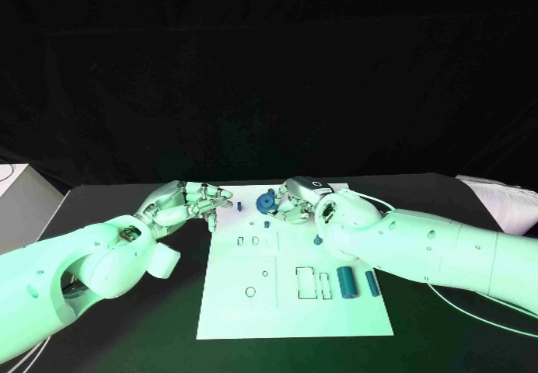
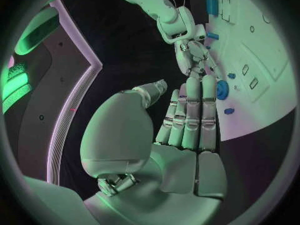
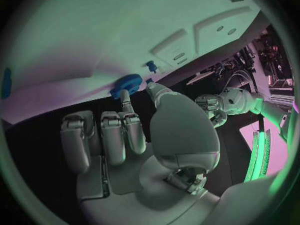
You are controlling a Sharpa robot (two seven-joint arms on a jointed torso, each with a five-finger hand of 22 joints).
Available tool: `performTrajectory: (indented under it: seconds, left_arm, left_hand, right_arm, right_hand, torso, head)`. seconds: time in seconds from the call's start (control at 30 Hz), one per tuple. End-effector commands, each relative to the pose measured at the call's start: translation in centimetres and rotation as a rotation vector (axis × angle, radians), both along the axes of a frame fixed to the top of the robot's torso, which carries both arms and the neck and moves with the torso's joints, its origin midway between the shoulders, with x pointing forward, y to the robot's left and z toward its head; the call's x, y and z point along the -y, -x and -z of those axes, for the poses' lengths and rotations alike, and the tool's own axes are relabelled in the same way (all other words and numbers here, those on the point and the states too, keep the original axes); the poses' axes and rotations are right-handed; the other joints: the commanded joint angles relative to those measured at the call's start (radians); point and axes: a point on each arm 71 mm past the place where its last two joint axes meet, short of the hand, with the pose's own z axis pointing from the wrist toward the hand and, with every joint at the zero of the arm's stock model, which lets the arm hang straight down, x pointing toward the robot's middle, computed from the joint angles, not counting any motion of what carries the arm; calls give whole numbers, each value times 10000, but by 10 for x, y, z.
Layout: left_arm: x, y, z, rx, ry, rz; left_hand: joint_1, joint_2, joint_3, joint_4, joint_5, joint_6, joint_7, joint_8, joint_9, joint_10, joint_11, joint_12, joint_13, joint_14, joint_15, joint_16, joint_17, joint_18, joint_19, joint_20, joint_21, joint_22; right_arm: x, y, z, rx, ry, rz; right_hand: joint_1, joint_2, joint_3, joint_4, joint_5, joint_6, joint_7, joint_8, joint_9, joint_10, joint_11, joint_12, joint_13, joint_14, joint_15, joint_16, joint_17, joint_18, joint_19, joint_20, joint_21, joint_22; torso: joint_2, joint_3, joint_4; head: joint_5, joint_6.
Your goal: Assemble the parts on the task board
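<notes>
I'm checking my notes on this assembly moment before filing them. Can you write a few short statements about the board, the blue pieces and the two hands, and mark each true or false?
1. The white board lies flat on the black table. True.
2. The round blue disc sits at the board's near edge, close to the robot. False: it is at the far edge, between the two hands.
3. Two blue cylinders lie side by side on the board's right part. True.
4. The left hand grips a blue cylinder. False: it holds nothing, fingers extended at the board's far left corner.
5. The right hand is beside the disc, one finger reaching to it. True.
</notes>
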Motion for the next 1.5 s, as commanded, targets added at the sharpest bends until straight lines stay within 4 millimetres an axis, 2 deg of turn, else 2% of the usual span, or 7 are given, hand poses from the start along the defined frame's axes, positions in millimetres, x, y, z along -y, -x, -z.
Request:
performTrajectory:
  seconds: [0.03, 0.3, 0.67, 0.87, 1.1, 1.3, 1.5]
  left_arm:
    - [1, 1, -1, 67, 6, 56]
    - [0, 0, -1, 62, -11, 28]
    - [1, 0, -1, 71, -19, 41]
    - [2, -1, 0, 67, -8, 68]
    - [3, -1, 0, 65, 4, 94]
    - [3, -1, 0, 60, 1, 92]
    - [3, -1, 0, 55, -7, 81]
  left_hand:
    - [-12, 88, 25, 28, -3, -47, -9, -48, 15, -69, -30, -49, 3, -9, 40, 48, 9, 146, -80, -12, 36, 9]
    - [-12, 88, 25, 28, -3, -47, -9, -48, 15, -69, -30, -49, 3, -9, 40, 48, 9, 146, -80, -12, 36, 9]
    - [-12, 88, 25, 28, -3, -47, -9, -48, 15, -69, -30, -49, 3, -9, 40, 48, 9, 146, -80, -12, 36, 9]
    - [3, 97, 36, 13, -4, -58, -4, -53, 19, -83, -26, -47, 3, -12, 43, 48, 13, 147, -99, -8, 60, 23]
    - [3, 97, 36, 13, -4, -58, -4, -53, 19, -83, -26, -47, 3, -12, 43, 48, 13, 147, -99, -8, 60, 23]
    - [3, 97, 36, 13, -4, -58, -4, -53, 19, -83, -26, -47, 3, -12, 43, 48, 13, 147, -99, -8, 60, 23]
    - [3, 97, 36, 13, -4, -58, -4, -53, 19, -83, -26, -47, 3, -12, 43, 48, 13, 147, -99, -8, 60, 23]
  right_arm:
    - [-2, 5, 4, 82, -84, -113]
    - [2, 9, 1, 507, -337, -3]
    - [5, 9, -2, 971, -480, 258]
    - [-1, 5, 1, 760, -326, 211]
    - [-10, 0, 3, 581, -182, 155]
    - [-13, -5, 4, 684, -137, 297]
    - [-18, -6, 4, 664, -107, 220]
  right_hand:
    - [38, 14, 57, -8, 53, 79, 24, 41, -20, 1023, -80, 53, 2587, 1078, -71, 62, 2633, -68, 1048, -59, 22, 2633]
    - [56, -3, 86, -12, 89, 81, 23, 40, -23, 1050, -83, 74, 2616, 1078, -74, 62, 2633, -68, 1048, -62, 22, 2633]
    - [149, -153, 165, -33, 145, 6, 46, -13, -57, 1028, -69, 57, 2593, 1078, -66, 62, 2633, -68, 1048, -64, 22, 2633]
    - [213, -282, 235, -11, 32, -248, 130, -189, -145, 991, 3, 28, 2554, 1078, -13, 62, 2633, -68, 1048, -29, 22, 2633]
    - [267, -339, 257, -15, -55, -407, 177, -318, -208, 952, 46, -3, 2514, 1078, 27, 62, 2633, -68, 1048, 7, 22, 2633]
    - [334, -376, 255, -8, -57, -646, 225, -517, -311, 919, 91, -29, 2481, 1078, 72, 62, 2633, -68, 1048, 50, 22, 2633]
    - [396, -397, 228, -11, -48, -790, 249, -638, -386, 914, 114, -33, 2477, 1078, 96, 62, 2633, -68, 1048, 75, 22, 2633]
  torso:
    - [7, 2, 6]
    - [4, -1, 35]
    - [6, -8, 8]
    - [8, -22, 19]
    - [12, -9, 33]
    - [4, -25, 41]
    - [9, -10, 29]
  head:
    - [-13, 14]
    - [-28, 21]
    - [-22, 32]
    - [-64, 31]
    - [-62, 30]
    - [-51, 20]
    - [-26, 16]
